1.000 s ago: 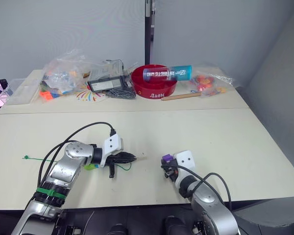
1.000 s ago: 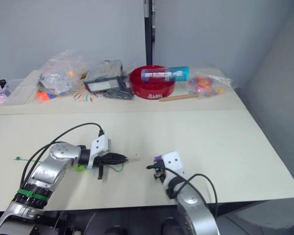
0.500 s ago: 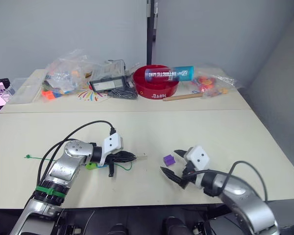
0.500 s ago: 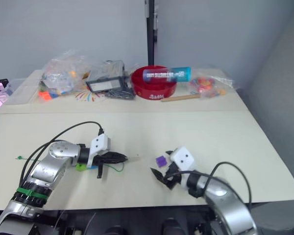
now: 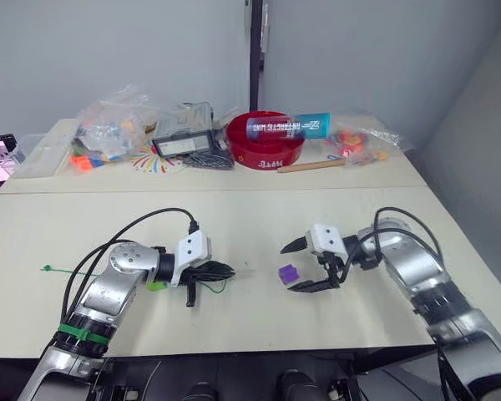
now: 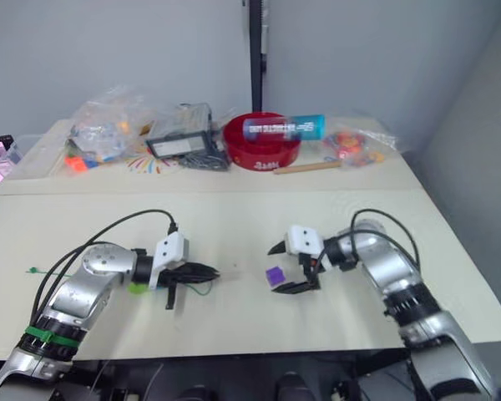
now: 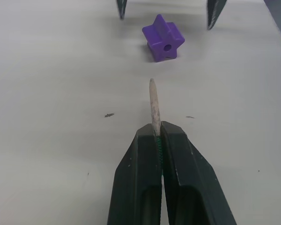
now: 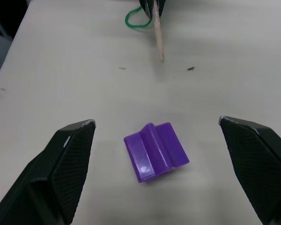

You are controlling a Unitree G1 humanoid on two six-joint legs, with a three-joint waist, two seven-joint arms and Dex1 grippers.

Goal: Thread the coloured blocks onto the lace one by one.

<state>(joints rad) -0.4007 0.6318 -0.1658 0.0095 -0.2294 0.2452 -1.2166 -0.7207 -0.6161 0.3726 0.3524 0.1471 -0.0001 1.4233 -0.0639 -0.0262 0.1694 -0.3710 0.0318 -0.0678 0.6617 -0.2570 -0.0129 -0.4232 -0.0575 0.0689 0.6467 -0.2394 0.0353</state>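
left gripper (image 7: 157, 140) clamping lace (image 7: 154, 105), right gripper (image 5: 305, 267) spread around purple block (image 5: 288, 273)

A lab: bare grey walls, cluttered worktable (image 5: 334, 209).
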